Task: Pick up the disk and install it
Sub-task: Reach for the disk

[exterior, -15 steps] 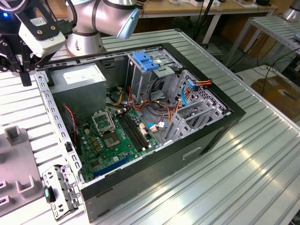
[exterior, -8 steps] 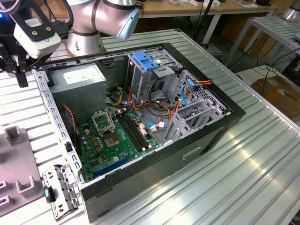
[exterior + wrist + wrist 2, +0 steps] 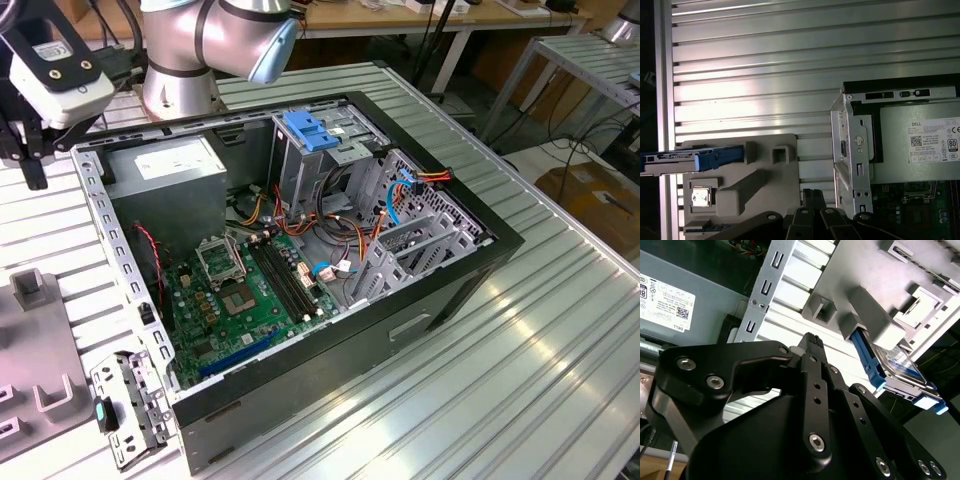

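Stage 0 of 2 complete. Left to do: lifting and installing dark flat metal disk [image 3: 903, 366] with blue plastic rails, lying on pale grey moulded holder [image 3: 786, 172] beside open black computer case [image 3: 430, 322]. Apart from disk, black gripper [image 3: 813, 196] with jaws closed together, empty.

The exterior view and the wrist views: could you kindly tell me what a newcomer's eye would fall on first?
The open computer case takes up the middle of the exterior view, with its green motherboard and blue-handled cage laid bare. In both wrist views, the disk with blue rails sits in a grey holder on the ribbed table beside the case.
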### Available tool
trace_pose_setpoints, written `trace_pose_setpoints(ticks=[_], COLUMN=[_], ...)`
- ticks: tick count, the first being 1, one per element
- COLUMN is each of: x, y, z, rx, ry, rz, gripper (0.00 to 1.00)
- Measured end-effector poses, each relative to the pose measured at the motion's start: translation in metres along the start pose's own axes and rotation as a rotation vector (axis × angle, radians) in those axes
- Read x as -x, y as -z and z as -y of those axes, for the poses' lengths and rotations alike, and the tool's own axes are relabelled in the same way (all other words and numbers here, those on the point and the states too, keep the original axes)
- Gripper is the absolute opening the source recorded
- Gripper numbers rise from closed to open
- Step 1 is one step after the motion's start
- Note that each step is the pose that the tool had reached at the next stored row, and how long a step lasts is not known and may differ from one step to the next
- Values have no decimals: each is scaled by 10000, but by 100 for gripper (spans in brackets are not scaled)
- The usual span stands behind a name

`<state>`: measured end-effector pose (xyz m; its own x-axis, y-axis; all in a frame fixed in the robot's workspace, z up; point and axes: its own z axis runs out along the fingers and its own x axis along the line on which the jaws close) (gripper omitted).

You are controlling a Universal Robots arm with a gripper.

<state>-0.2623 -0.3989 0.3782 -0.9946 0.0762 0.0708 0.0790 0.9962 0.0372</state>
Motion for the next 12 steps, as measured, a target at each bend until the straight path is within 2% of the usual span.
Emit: trace_pose_setpoints(ticks=[12], x=[-173], y=[-29], z=[14], rx=[1], ry=[-1], rz=[1], gripper=[11])
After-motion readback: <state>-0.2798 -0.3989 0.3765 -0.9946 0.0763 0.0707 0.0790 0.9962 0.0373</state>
